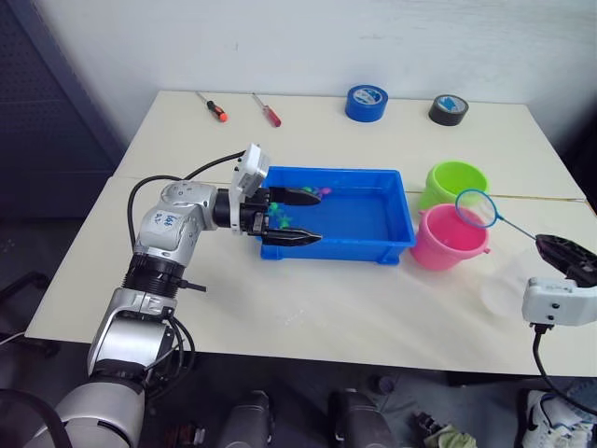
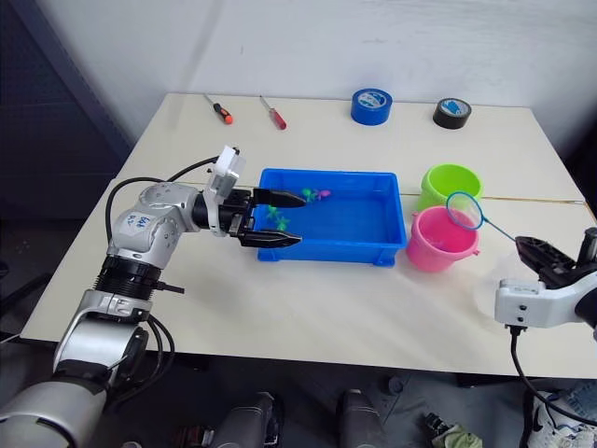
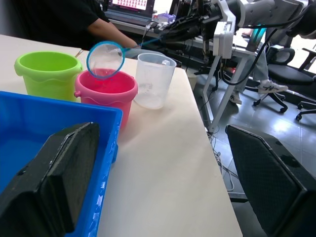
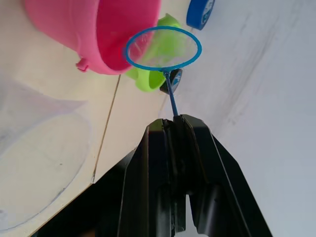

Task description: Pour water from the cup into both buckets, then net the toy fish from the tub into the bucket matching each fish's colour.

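The blue tub [image 1: 340,248] sits mid-table, with tiny pink and green toy fish [image 2: 315,194] gathered at its far-left corner. My left gripper [image 1: 300,217] is open and hovers sideways above the tub's left end. To the tub's right stand the lime green bucket [image 1: 455,180] and the pink bucket [image 1: 444,243]. The net [image 1: 477,208] hovers over the pink bucket's rim, its hoop looking empty. My right gripper [image 1: 563,250] is shut on the net's thin handle. Near the table's front-right edge stands the transparent cup [image 3: 154,79].
Two screwdrivers [image 1: 213,106] [image 1: 267,109], a blue tape roll [image 1: 367,103] and a black tape roll [image 1: 448,109] lie along the table's far edge. A person in a black sleeve [image 3: 89,24] sits beyond the table's right end, near office chairs.
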Controlling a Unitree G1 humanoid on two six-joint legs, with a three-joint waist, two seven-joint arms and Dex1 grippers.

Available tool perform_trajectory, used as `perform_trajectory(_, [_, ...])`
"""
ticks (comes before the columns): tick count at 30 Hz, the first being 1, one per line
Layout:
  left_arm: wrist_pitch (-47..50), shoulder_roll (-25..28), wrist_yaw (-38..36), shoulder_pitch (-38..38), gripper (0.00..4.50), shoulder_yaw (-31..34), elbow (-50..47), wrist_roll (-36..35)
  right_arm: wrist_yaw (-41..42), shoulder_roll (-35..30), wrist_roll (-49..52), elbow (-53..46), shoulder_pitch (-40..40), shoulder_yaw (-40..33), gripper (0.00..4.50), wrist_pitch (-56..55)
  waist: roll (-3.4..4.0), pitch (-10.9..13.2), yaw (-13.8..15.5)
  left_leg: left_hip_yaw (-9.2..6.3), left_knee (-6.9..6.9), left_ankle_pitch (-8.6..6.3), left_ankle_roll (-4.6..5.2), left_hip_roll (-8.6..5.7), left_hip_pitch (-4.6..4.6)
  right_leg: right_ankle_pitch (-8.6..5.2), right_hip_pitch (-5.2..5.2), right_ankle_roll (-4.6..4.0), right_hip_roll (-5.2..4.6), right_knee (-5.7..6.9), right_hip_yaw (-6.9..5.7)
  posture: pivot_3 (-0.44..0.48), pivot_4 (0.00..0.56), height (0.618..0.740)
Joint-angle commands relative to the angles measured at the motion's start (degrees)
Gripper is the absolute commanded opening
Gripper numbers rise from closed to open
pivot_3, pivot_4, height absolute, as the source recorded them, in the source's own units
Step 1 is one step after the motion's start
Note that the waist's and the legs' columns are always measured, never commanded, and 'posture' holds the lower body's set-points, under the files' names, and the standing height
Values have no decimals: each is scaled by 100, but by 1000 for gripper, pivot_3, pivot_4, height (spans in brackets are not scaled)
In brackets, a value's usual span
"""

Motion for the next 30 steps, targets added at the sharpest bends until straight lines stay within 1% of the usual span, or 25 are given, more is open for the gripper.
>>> perform_trajectory(1, [-31,202,91,147,4451,270,-23,27,490,167,1345,-182,-551,-109,0,589,0,0,-41,0,-1,0,0,1,0,0,0,0,0,0,0,0,150,740])
perform_trajectory(3, [-48,293,149,268,4451,313,11,82,939,531,2615,-503,-1029,205,0,1689,0,0,-86,-3,1,1,-1,6,2,0,3,0,1,2,-3,0,150,740])
perform_trajectory(4, [-52,373,233,393,4451,356,-2,124,1101,759,3533,-794,-1395,503,0,2588,-1,0,-112,-8,0,2,-3,7,7,0,9,0,0,1,-4,0,150,740])
perform_trajectory(6, [26,477,401,569,4451,452,-96,120,1288,979,4464,-1126,-1983,965,0,3831,-1,0,-130,-16,1,1,-9,20,21,0,31,-1,-2,2,-8,0,150,740])
perform_trajectory(8, [161,560,559,725,4451,567,-254,57,1335,1125,5067,-1275,-2496,1394,0,4735,0,1,-128,-27,-1,0,-9,20,36,-1,47,-3,-15,0,-6,0,150,740])
perform_trajectory(10, [234,662,776,958,4451,692,-449,67,1218,1417,5747,-1257,-3136,1813,0,5671,0,1,-117,-38,-1,-1,-8,21,35,-2,50,-5,-19,-1,-6,0,150,740])
perform_trajectory(13, [436,790,995,1311,4451,857,-897,-27,1081,1732,6173,-1003,-3894,2347,0,6576,0,0,-91,-50,-2,-4,-9,19,35,-2,52,-6,-31,-2,1,0,150,740])
perform_trajectory(16, [678,878,1178,1685,4451,1022,-1477,-164,974,2033,6080,-373,-4481,2979,0,6914,0,0,-78,-63,-1,-5,-10,14,27,-2,52,-6,-39,-3,-5,0,150,740])
perform_trajectory(20, [952,905,1502,2000,4451,1184,-2114,-325,1040,2254,5711,559,-4947,3700,0,6710,0,0,-56,-73,1,-6,-4,-1,16,-2,50,-6,-60,-7,-15,0,150,740])
perform_trajectory(23, [1075,920,1722,2179,4451,1281,-2465,-386,1024,2409,5410,1278,-5228,3987,0,6376,0,0,-88,-73,0,-6,-1,-4,9,-2,49,-5,-62,-5,-17,0,150,740])
perform_trajectory(27, [1211,964,1898,2314,4451,1356,-2749,-487,993,2565,5072,1955,-5564,4176,0,5932,0,0,-94,-69,-1,-6,-2,-2,10,-1,42,-5,-54,-3,-17,0,150,740])
perform_trajectory(30, [1299,993,2009,2375,4451,1436,-2910,-549,921,2902,4848,2658,-5942,4263,0,5528,0,0,-116,-67,-3,-5,-4,1,10,-1,42,-5,-44,-1,-18,0,150,740])
